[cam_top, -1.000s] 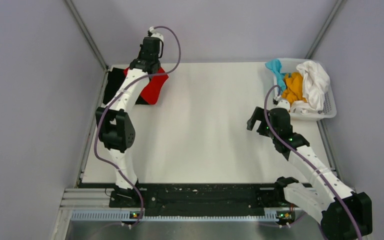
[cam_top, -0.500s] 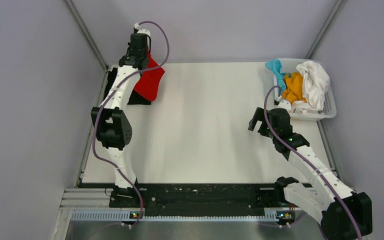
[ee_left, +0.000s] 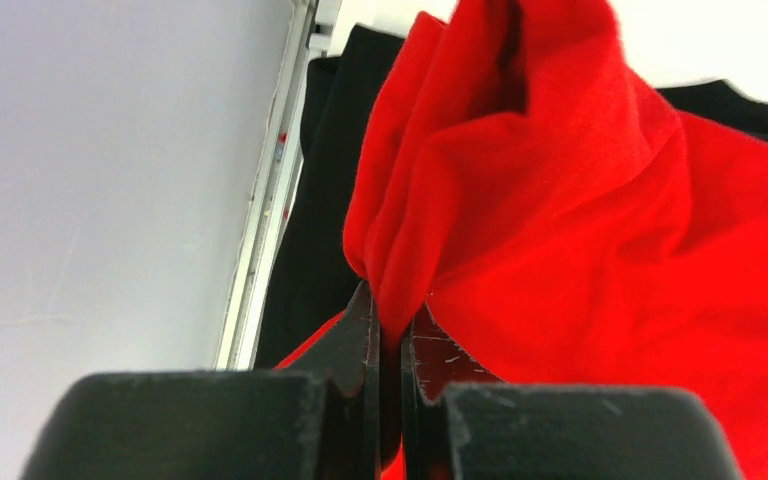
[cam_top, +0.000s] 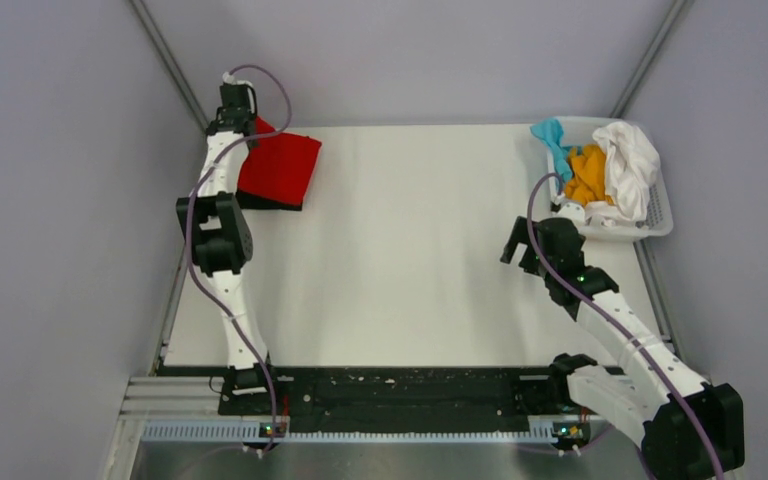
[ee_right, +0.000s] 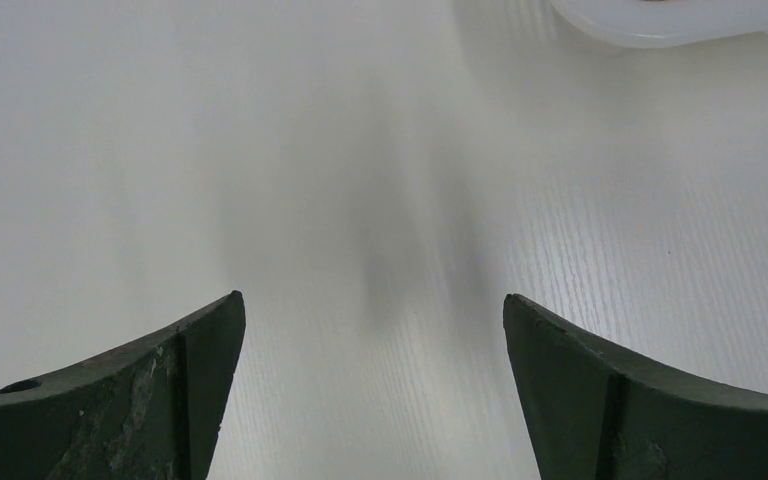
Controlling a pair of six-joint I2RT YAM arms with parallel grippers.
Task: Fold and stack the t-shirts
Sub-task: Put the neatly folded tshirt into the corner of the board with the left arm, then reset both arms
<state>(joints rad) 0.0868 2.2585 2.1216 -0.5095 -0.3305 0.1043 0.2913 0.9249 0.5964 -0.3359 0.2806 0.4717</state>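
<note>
A folded bright red t-shirt [cam_top: 282,167] lies at the table's far left corner, on top of a black t-shirt [cam_top: 270,202] whose edge shows beneath it. My left gripper [cam_top: 241,128] is at the red shirt's far left corner, shut on a pinch of red cloth [ee_left: 400,290]. The black shirt [ee_left: 325,200] shows to the left of that fold in the left wrist view. White [cam_top: 632,165], orange [cam_top: 588,175] and teal [cam_top: 552,135] t-shirts are bunched in the basket. My right gripper [cam_top: 516,243] hangs open over bare table [ee_right: 370,300], left of the basket.
The white slotted basket [cam_top: 660,215] stands at the far right corner; its rim [ee_right: 660,25] shows at the top of the right wrist view. A metal rail [ee_left: 270,200] and the grey wall run along the table's left edge, close to my left gripper.
My left arm has swung left and back, pulling the red shirt with it; the shirt now lies flatter and squarer over the black one. The right arm has hardly moved.
</note>
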